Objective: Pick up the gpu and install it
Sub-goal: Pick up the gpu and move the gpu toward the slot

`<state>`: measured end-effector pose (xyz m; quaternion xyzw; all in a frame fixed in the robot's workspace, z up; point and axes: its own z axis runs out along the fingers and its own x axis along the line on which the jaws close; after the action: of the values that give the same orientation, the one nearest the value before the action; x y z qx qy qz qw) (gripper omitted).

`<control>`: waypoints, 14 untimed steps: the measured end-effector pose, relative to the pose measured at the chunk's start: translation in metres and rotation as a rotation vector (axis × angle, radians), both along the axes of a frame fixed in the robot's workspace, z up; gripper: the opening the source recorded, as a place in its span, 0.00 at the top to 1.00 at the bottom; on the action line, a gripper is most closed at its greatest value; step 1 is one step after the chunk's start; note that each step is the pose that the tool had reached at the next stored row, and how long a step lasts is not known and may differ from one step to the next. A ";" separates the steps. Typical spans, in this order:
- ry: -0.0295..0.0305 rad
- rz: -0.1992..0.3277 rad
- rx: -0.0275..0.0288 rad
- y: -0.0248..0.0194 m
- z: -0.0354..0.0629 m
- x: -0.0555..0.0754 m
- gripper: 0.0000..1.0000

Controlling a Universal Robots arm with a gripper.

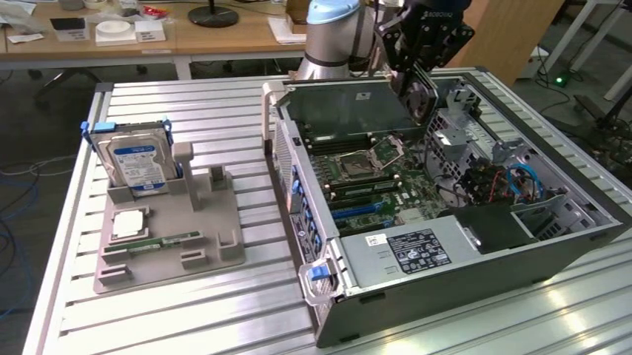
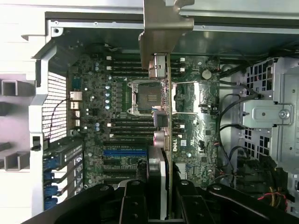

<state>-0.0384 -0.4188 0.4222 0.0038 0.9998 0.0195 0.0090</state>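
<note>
Your tool (image 2: 161, 203) is clamped on the gpu (image 2: 161, 70), edge-on, above the motherboard (image 2: 93, 135) in the open computer case (image 1: 445, 296).

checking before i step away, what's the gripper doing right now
gripper: closed on the gpu, holding it edge-on over the motherboard

The arm (image 1: 336, 33) holds its hand (image 1: 419, 70) pointing down, fingers (image 2: 133, 205) clamped.
</note>
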 end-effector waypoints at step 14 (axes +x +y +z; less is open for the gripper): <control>0.0000 0.000 0.0001 0.0000 -0.0003 0.032 0.72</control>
<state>-0.0061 -0.4187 0.4219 0.0037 0.9998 0.0195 0.0090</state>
